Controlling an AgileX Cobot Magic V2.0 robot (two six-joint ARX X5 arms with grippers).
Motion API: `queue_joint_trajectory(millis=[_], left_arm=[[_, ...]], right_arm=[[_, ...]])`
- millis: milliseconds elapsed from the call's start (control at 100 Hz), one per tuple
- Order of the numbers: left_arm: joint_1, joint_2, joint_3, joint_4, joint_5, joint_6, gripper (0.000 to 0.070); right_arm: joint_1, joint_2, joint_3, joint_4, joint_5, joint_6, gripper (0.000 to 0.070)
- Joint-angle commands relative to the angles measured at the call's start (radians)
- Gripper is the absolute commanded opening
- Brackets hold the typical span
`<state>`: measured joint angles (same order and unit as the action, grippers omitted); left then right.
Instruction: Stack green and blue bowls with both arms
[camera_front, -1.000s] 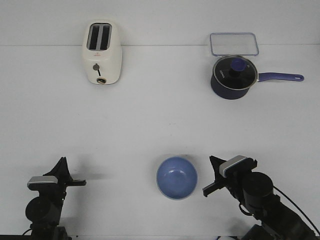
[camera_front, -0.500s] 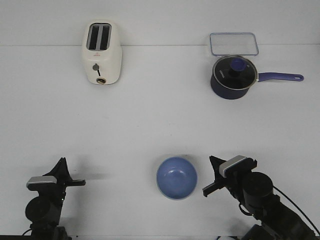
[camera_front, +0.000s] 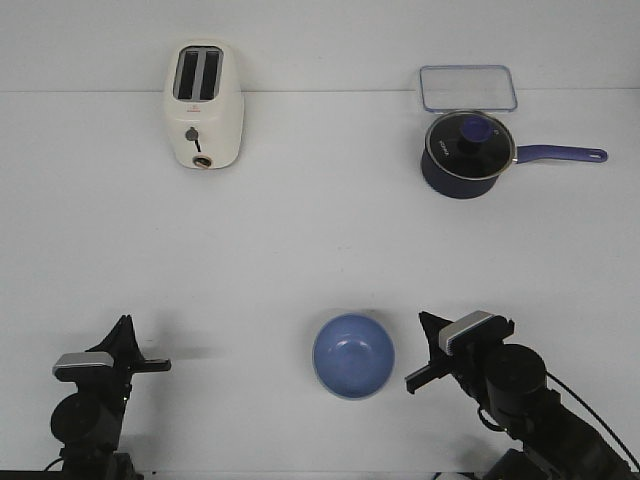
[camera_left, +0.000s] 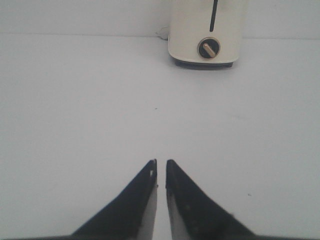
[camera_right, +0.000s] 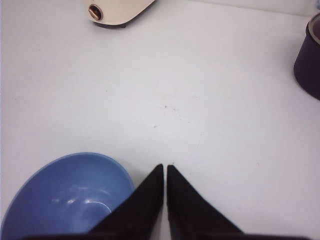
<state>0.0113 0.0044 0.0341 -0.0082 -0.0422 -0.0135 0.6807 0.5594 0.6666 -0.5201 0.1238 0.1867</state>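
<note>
The blue bowl sits upright on the white table near the front, between my two arms. It also shows in the right wrist view, just beside my right gripper, which is shut and empty. In the front view my right gripper is a little to the right of the bowl, apart from it. My left gripper is at the front left, far from the bowl; in its wrist view the left gripper is shut and empty over bare table. No green bowl shows in any view.
A cream toaster stands at the back left and shows in the left wrist view. A dark navy saucepan with a glass lid and long handle stands at the back right, a clear container behind it.
</note>
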Motion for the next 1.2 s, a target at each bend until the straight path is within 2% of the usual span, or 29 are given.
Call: queue_joint_trajectory(millis=[0, 110, 210, 310, 480, 770, 1050, 1190], left_arm=[[0.002, -0.002, -0.020, 0.010, 0.007, -0.003, 0.0015], [0.002, -0.002, -0.020, 0.010, 0.006, -0.003, 0.0015], [0.002, -0.002, -0.020, 0.010, 0.006, -0.003, 0.0015], [0.002, -0.002, -0.020, 0.010, 0.007, -0.003, 0.0015], [0.002, -0.002, -0.020, 0.010, 0.008, -0.002, 0.0015], [0.002, -0.002, -0.020, 0.010, 0.009, -0.002, 0.0015], [0.002, -0.001, -0.020, 0.009, 0.009, -0.002, 0.0015], [0.002, -0.001, -0.020, 0.010, 0.009, -0.002, 0.0015]], right_arm=[[0.005, -0.015, 0.008, 0.015, 0.008, -0.030, 0.0012], [-0.076, -0.051, -0.002, 0.026, 0.003, -0.152, 0.0012], [-0.233, -0.138, -0.082, 0.126, -0.080, -0.216, 0.0012], [-0.410, -0.263, -0.227, 0.247, -0.143, -0.238, 0.0012], [-0.589, -0.458, -0.462, 0.358, -0.151, -0.236, 0.0012], [-0.651, -0.533, -0.651, 0.463, -0.150, -0.230, 0.0012], [-0.654, -0.558, -0.654, 0.395, -0.152, -0.204, 0.0012], [-0.654, -0.558, -0.654, 0.409, -0.151, -0.174, 0.0012]])
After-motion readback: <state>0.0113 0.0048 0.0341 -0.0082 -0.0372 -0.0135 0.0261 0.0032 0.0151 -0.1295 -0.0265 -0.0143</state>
